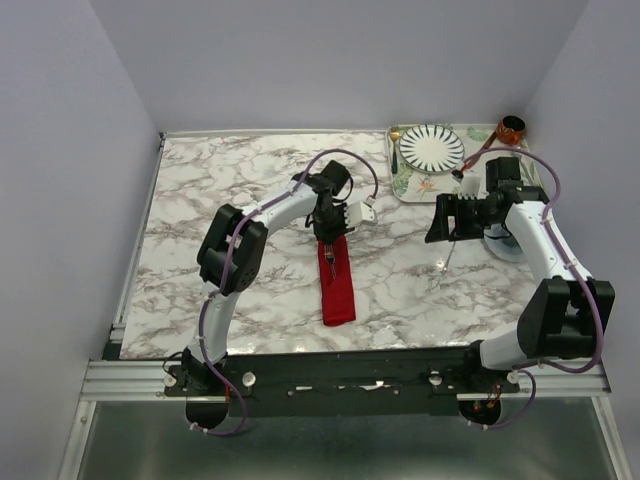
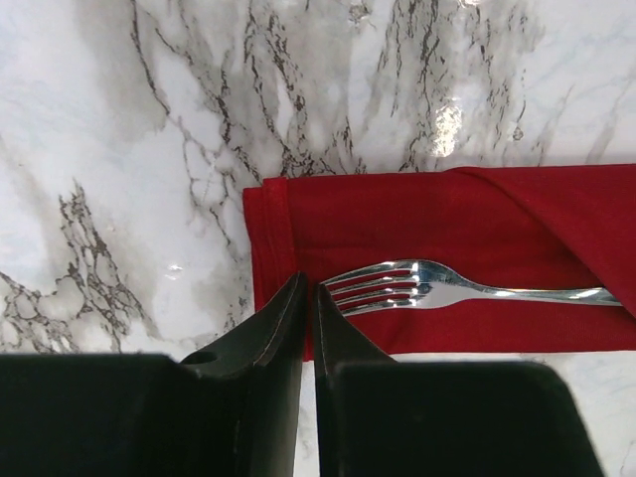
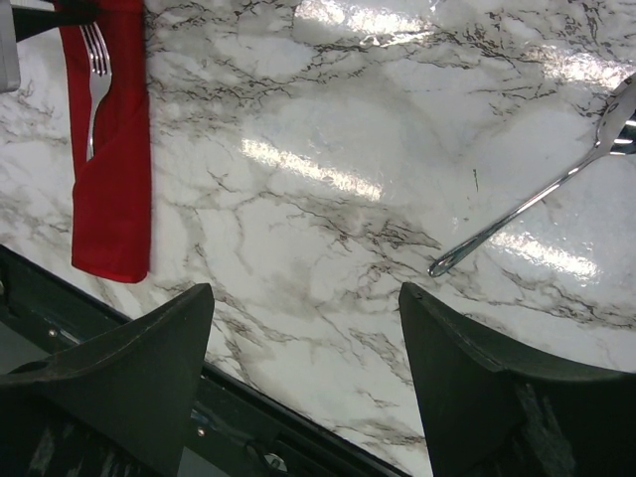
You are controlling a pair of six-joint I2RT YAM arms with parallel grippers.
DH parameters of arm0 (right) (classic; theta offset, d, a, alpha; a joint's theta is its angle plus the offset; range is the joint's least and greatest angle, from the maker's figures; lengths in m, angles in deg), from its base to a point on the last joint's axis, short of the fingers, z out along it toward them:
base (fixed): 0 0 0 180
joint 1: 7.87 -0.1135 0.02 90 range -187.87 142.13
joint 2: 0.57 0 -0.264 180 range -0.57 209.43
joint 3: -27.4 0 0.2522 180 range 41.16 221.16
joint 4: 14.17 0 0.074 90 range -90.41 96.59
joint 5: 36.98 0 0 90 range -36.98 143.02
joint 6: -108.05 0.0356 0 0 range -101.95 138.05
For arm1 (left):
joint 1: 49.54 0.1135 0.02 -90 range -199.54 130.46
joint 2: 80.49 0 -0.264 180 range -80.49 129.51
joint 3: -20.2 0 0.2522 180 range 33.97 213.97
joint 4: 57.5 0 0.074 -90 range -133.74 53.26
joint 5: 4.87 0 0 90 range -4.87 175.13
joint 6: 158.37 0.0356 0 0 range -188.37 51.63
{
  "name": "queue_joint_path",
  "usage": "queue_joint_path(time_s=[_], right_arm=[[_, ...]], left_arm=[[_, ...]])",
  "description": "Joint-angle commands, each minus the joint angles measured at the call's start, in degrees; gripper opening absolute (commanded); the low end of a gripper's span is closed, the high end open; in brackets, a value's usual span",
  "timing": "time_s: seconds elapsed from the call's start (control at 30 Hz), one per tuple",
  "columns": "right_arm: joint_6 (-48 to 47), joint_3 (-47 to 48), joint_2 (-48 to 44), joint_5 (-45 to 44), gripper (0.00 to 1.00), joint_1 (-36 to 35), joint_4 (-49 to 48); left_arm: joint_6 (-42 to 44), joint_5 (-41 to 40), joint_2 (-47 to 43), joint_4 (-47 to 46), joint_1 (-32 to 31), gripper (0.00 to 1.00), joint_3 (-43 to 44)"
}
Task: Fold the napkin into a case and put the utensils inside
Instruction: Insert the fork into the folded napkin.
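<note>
The red napkin, folded into a narrow case (image 1: 338, 287), lies lengthwise on the marble near the middle. A silver fork (image 2: 437, 288) rests on its far end, tines toward my left gripper (image 2: 309, 283), handle running under a diagonal fold. The left gripper's jaws are shut to a thin slit with nothing between them, tips just over the cloth's edge beside the tines. A second silver utensil (image 3: 517, 211) lies bare on the marble to the right. My right gripper (image 3: 303, 290) hangs wide open and empty above the table near it. The case (image 3: 111, 149) and fork (image 3: 96, 70) also show at the right wrist view's top left.
A patterned tray (image 1: 408, 185) at the back right carries a striped plate (image 1: 432, 148) and a gold spoon with dark handle (image 1: 395, 150). A brown cup (image 1: 511, 128) stands in the far right corner. The metal rail (image 1: 340, 370) runs along the near edge.
</note>
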Motion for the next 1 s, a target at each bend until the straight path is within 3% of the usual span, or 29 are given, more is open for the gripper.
queue_joint_path(time_s=[0.0, 0.53, 0.97], right_arm=[[-0.3, 1.8, 0.7, 1.4, 0.84, 0.4, 1.5], [-0.5, 1.9, 1.1, 2.5, 0.84, 0.5, 1.8], [-0.8, 0.5, -0.2, 2.9, 0.84, 0.5, 1.9]], left_arm=[[0.6, 1.3, -1.7, 0.9, -0.9, 0.21, -2.2], [-0.6, 5.3, -7.0, -0.5, -2.0, 0.24, -4.9], [1.8, -2.3, -5.6, 0.0, -1.8, 0.22, -4.2]])
